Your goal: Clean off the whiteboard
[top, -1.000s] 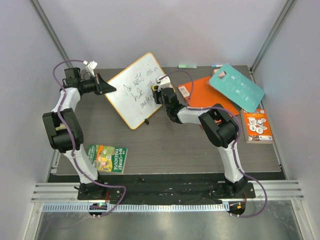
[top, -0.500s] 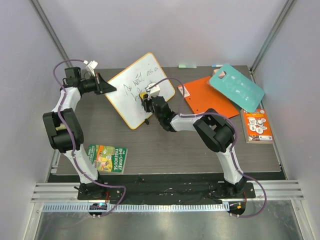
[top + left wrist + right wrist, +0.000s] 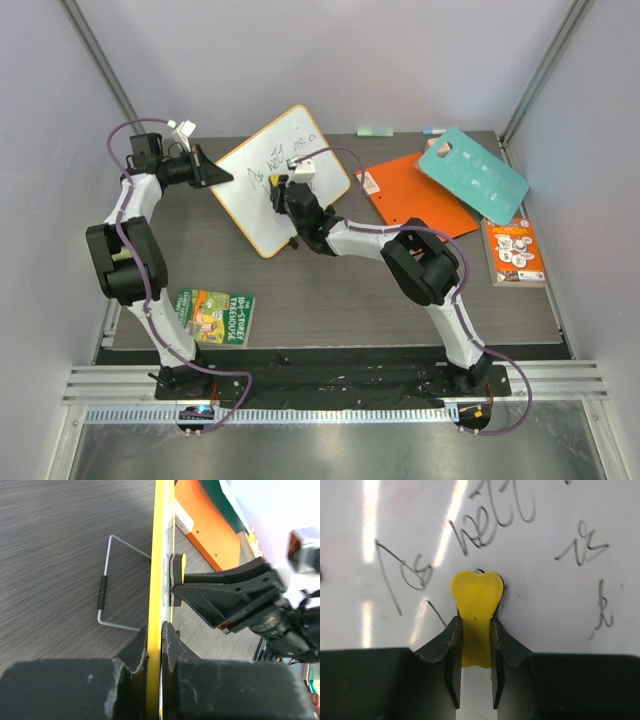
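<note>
One whiteboard (image 3: 250, 205) is standing tilted at the back left of the table (image 3: 330, 290), black handwriting showing across its upper face. The left gripper (image 3: 205, 170) is clamping the board's yellow rim (image 3: 159, 555) at its left corner. The right gripper (image 3: 474, 630) is pinching one yellow eraser (image 3: 476, 592) and pressing it against the written face. One orange book (image 3: 420, 195) and one teal card (image 3: 472, 175) are lying to the right, overlapping. Two small picture books, one green (image 3: 215, 315) and one orange (image 3: 515, 252), are lying well apart.
</note>
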